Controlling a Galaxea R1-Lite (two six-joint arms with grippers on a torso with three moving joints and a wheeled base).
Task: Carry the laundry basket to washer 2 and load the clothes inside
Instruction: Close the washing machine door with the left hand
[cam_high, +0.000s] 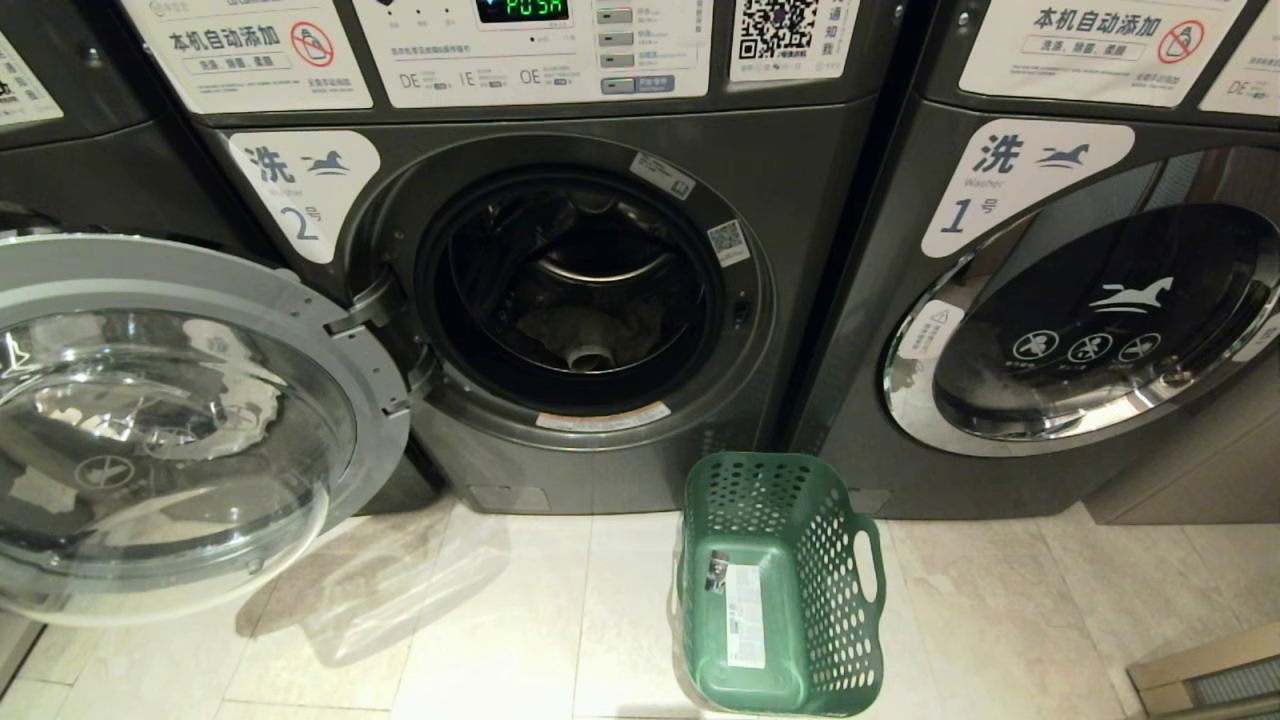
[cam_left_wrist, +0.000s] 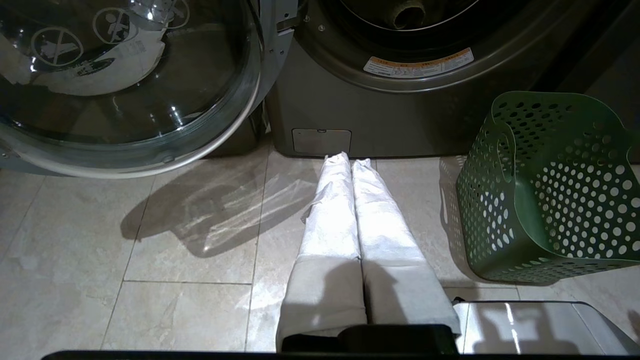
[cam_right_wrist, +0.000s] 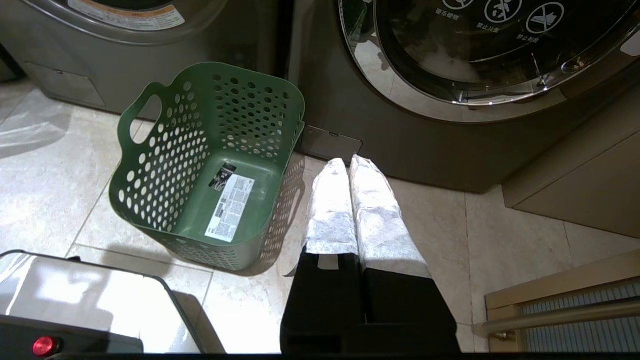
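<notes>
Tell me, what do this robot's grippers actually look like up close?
Each ends in two long, flat fingers wrapped in whitish, cloth-like covering, tapering to rounded tips. The left gripper is wrapped almost to its black base; the right gripper shows more black body behind the wrap. No cables or markings show.

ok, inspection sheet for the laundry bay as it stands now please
Surface: pale stone-look floor tiles, shadow under the open door.
Job's things: dark green perforated plastic laundry basket upright on the floor, empty apart from a label; dark grey front-load washer 2 with door swung open; grey fabric bundle low in the drum.
Clutter: nothing seen.
Grippers: left gripper and right gripper low over the floor, jaws shut, holding nothing.
Cables: nothing seen.
Surroundings: washer 1, door closed.
</notes>
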